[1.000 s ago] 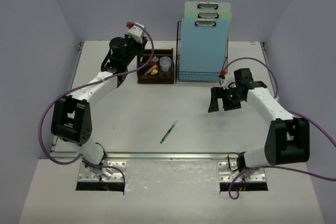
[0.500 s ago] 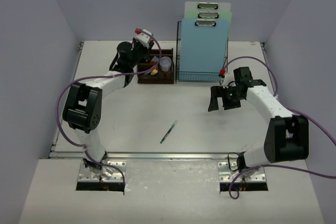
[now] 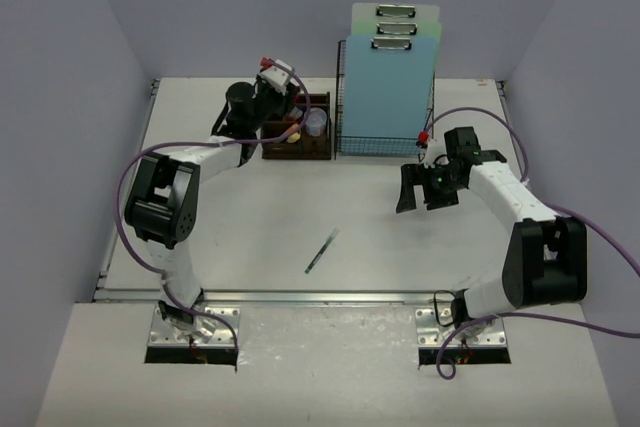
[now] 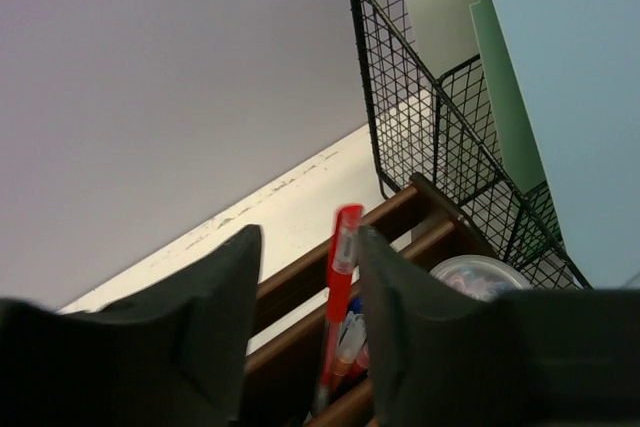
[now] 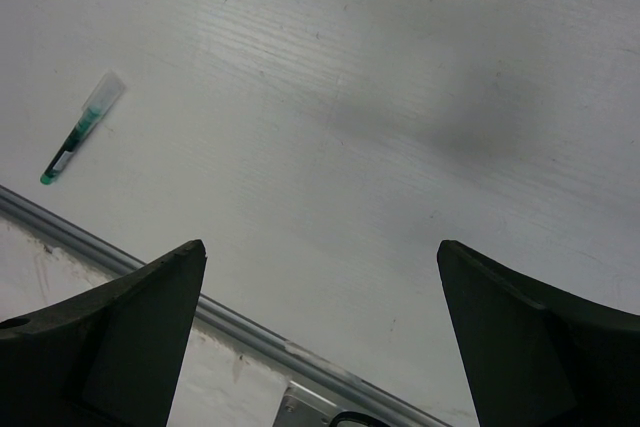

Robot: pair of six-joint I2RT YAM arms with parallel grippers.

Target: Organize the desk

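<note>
The desk (image 3: 250,217) is lying flat and white across the middle of the top view, with its metal rail (image 3: 300,296) running along the near edge in front of the 2 arm bases.

The left arm is reaching to the far side, where a dark wooden organizer (image 3: 300,153) is sitting just beside a black wire rack (image 3: 385,145). The rack is holding 3 clipboards (image 3: 390,77) upright, and they are blocking the view of the wall behind it. In the left wrist view the left fingers (image 4: 205,327) are standing partly apart over the organizer. A red pen (image 4: 338,287) is rising between them out of 1 of its compartments, with a clear gap showing on 1 side of it, so they are not clamping it. A clear cup (image 4: 478,272) is sitting in the organizer right next to the pen, close against the rack's mesh.

The right fingers (image 5: 120,337) are hanging spread wide above bare desk on the right side, holding nothing. A green pen (image 3: 321,251) is lying alone near the middle of the desk, well apart from both arms and from the organizer, with nothing around it.
</note>
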